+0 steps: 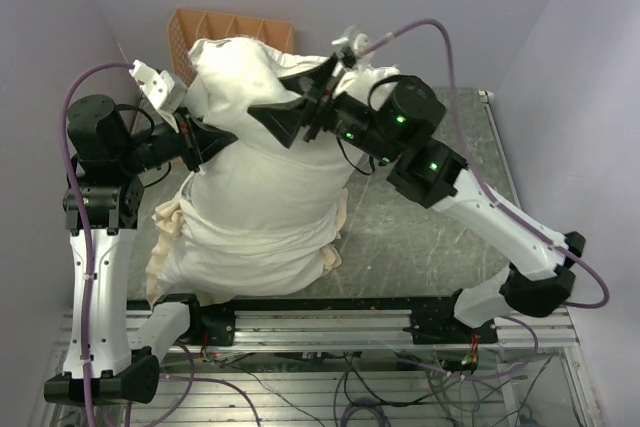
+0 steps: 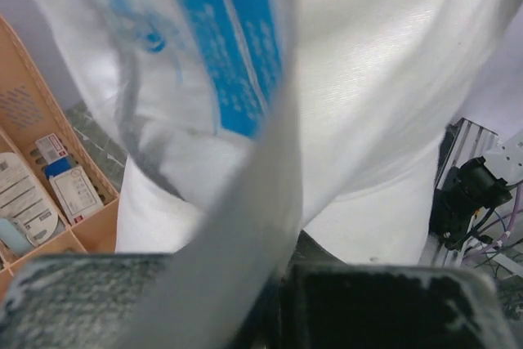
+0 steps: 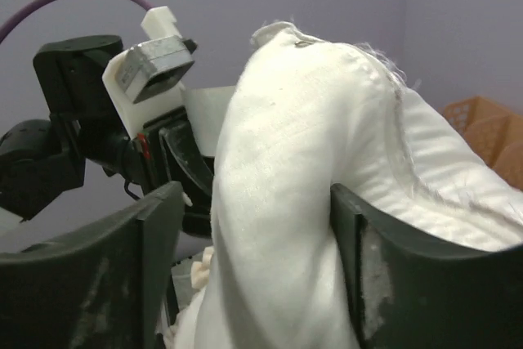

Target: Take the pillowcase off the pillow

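Pillowcase [image 1: 168,229] bunched low at desk's [image 1: 420,237] near edge; right gripper [image 3: 261,263] is open at pillow [image 1: 265,197]; left gripper [image 1: 208,137] is clamped on its blue-printed label [image 2: 237,63].

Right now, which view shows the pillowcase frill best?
Top external: the pillowcase shows its frill at both near sides of the pillow. Right wrist catches at most a scrap low beside its fingers; left wrist shows none, just white fabric and a blue-printed tag.

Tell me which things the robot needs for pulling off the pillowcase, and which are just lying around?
For the job: the pillow, the pillowcase with its frill showing low down, the left gripper and the right gripper, the left one clamped on the pillow, the right one open.
Just lying about: the tan basket behind, with small cards inside.
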You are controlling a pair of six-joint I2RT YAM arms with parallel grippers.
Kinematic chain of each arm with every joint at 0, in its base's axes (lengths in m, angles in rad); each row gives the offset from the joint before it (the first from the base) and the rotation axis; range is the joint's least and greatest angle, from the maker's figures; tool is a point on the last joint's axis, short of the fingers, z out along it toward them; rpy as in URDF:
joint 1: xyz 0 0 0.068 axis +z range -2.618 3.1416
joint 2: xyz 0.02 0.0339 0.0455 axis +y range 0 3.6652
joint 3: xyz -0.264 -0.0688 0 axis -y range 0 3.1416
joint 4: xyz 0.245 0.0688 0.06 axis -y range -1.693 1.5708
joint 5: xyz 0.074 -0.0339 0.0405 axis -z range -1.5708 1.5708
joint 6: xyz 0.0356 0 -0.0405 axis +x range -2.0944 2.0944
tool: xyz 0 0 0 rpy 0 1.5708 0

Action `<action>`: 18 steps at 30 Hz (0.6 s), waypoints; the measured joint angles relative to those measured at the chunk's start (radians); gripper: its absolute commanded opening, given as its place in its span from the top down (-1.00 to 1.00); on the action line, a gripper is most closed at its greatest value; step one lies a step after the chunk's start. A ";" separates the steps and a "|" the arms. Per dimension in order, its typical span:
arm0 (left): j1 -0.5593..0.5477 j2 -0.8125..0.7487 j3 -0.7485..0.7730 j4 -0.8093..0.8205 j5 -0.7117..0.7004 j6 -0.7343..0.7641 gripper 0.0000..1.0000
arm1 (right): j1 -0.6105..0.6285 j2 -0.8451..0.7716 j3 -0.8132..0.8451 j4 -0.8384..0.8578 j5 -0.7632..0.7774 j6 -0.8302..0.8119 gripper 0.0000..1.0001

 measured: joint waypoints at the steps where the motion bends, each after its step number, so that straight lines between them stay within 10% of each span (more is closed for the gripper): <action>1: -0.001 -0.001 0.004 -0.013 -0.005 0.003 0.86 | 0.001 -0.026 -0.024 0.010 0.018 0.005 -0.65; 18: -0.011 0.024 0.156 -0.063 -0.126 -0.090 0.86 | -0.044 -0.744 -1.043 -0.016 0.413 0.349 -0.85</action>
